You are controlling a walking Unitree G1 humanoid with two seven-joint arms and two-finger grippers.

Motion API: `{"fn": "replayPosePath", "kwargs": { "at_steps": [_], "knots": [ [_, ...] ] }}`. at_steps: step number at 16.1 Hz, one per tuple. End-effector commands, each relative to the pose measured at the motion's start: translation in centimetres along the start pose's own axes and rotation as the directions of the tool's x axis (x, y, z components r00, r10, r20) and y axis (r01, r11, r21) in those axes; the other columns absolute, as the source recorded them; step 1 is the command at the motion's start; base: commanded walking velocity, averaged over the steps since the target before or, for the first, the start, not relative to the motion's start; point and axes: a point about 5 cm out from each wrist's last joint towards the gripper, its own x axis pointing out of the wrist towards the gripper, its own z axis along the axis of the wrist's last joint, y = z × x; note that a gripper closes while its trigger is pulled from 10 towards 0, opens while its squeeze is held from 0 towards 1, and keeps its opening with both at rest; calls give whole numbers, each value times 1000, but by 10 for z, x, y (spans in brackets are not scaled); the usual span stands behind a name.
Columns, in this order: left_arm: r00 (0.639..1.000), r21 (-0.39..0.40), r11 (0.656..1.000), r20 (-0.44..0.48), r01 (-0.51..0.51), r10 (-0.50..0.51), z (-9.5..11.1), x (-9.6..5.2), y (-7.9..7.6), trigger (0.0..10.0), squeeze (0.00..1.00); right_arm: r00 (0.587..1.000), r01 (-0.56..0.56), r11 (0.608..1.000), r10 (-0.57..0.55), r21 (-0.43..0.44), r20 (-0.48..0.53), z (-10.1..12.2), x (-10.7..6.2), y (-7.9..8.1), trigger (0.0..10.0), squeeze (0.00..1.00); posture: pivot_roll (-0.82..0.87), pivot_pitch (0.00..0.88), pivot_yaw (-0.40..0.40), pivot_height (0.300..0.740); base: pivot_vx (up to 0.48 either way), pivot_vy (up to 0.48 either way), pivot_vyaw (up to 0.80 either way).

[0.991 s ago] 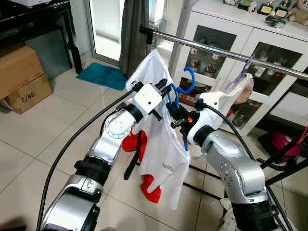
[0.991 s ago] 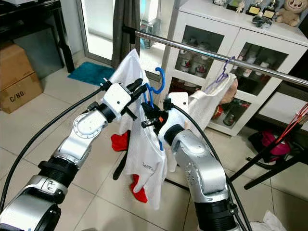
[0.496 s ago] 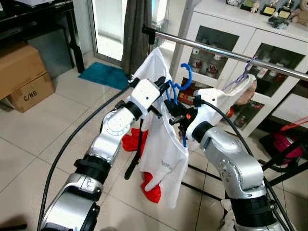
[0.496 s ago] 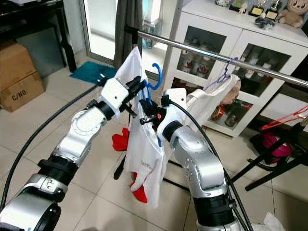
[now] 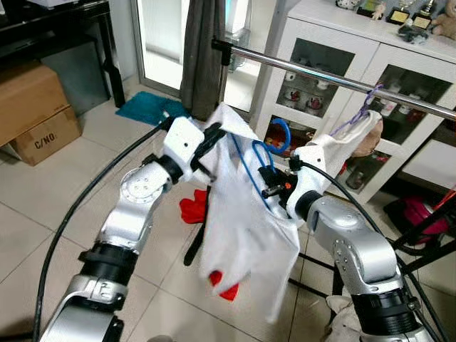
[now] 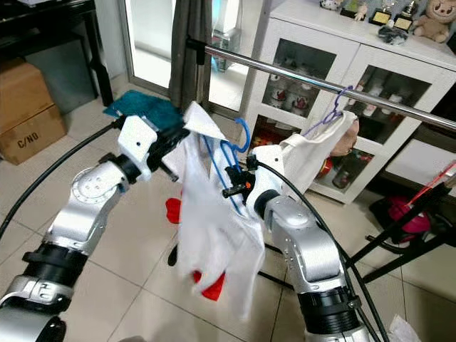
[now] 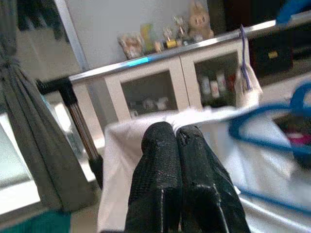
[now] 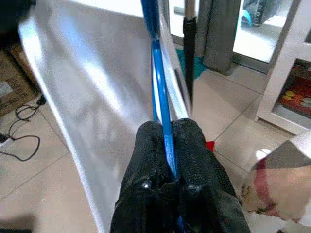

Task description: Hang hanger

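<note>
While the blue hanger (image 5: 265,158) sits mid-frame in the eye views, its hook curls upward but hangs well below the rail (image 5: 335,77), which runs from upper centre down toward the right edge. That gap, hook under rail, is what the coming lift turns on. The right gripper (image 8: 167,141) has its jaws clenched on the hanger's thin blue bar, the bar running straight out between the two black fingers, so this arm is the one that carries the hook. The left gripper (image 7: 177,145) has its jaws clenched on an edge of the white shirt (image 5: 246,235), pulling the cloth out toward the left of the frame. Draped on the hanger, the shirt trails toward the floor. A purple hanger (image 5: 354,114) with a garment already occupies the rail further right; the free stretch lies up and slightly left of the blue hook.
</note>
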Motion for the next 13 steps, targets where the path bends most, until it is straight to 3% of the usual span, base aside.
{"fn": "replayPosePath", "kwargs": {
  "at_steps": [1,4,7,8,10,12,13],
  "knots": [
    [1000,21,999,3,25,-25,7,0,1,0,0,999,39,999,-39,-4,6,5,-2,-10,0,0,-44,0,-130,740,0,0,0],
    [994,-54,997,92,-50,54,33,-3,27,0,0,999,9,999,-11,-42,-41,-2,-6,-16,0,0,-43,0,-133,740,0,0,0],
    [940,-40,944,87,-327,329,49,-17,87,0,0,968,-244,964,236,-107,-87,-6,-22,-6,0,0,-39,0,-139,740,0,0,0],
    [910,18,910,38,-414,413,46,-25,107,0,0,947,-317,943,308,-105,-96,-8,-28,-4,0,0,-39,0,-139,740,0,0,0],
    [872,107,873,-67,-476,484,35,-42,131,0,0,931,-364,928,358,-80,-74,-5,-35,-6,0,0,-42,0,-135,740,0,0,0],
    [851,169,870,-187,-463,490,12,-54,138,0,0,931,-364,931,364,6,11,4,-39,-11,0,0,-40,0,-136,740,0,0,0],
    [836,147,872,-245,-468,490,-4,-57,136,0,0,911,-409,911,405,51,73,11,-41,-9,0,0,-40,0,-137,740,0,0,0]
  ]
}}
